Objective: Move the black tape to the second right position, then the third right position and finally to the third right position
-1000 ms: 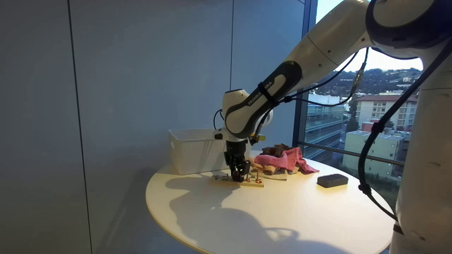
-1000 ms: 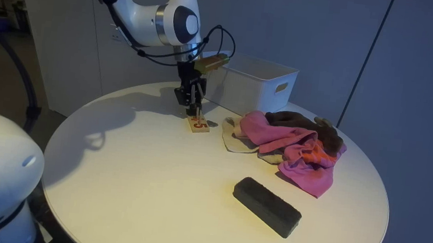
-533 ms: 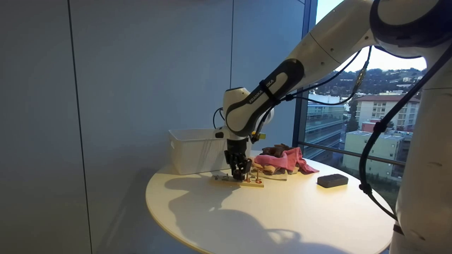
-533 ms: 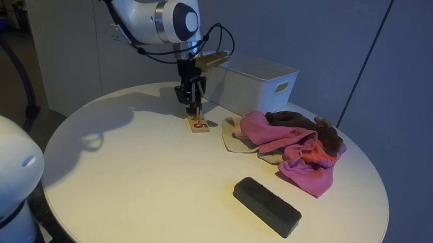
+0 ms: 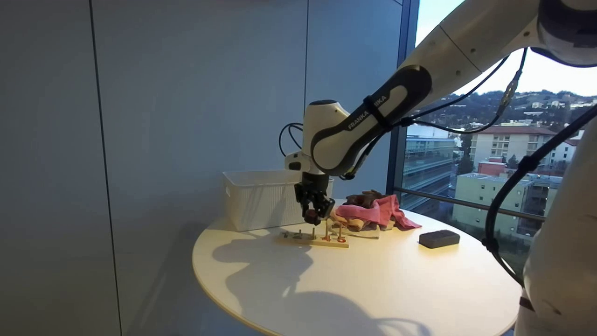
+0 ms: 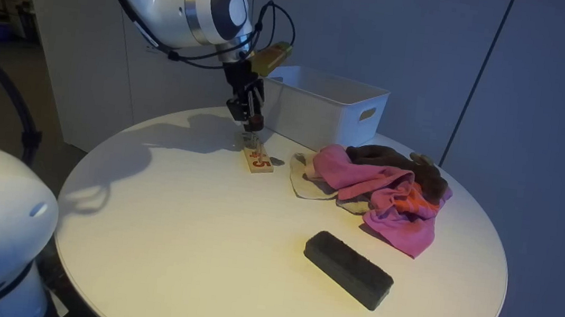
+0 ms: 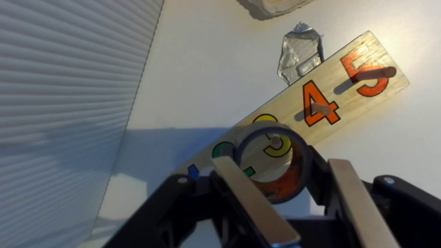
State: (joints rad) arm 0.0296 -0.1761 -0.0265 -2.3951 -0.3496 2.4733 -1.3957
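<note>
A numbered board (image 7: 291, 106) of smooth, grained wood, with wooden pegs (image 7: 375, 73). Crinkled, shiny metallic foil (image 7: 301, 51). A ribbed, matt plastic box (image 7: 69, 86). Wrinkled, matt cloth (image 6: 344, 173). A rough, matt block (image 6: 348, 270). Smooth black tape (image 7: 289, 182), glossy inside. A smooth, satiny surface (image 6: 198, 244).

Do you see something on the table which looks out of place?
Yes: in the wrist view, a wrinkled silver patch, like foil, juts out beside the numbered board near the printed 4, ragged against its straight edge. A pink cloth also lies crumpled.
</note>
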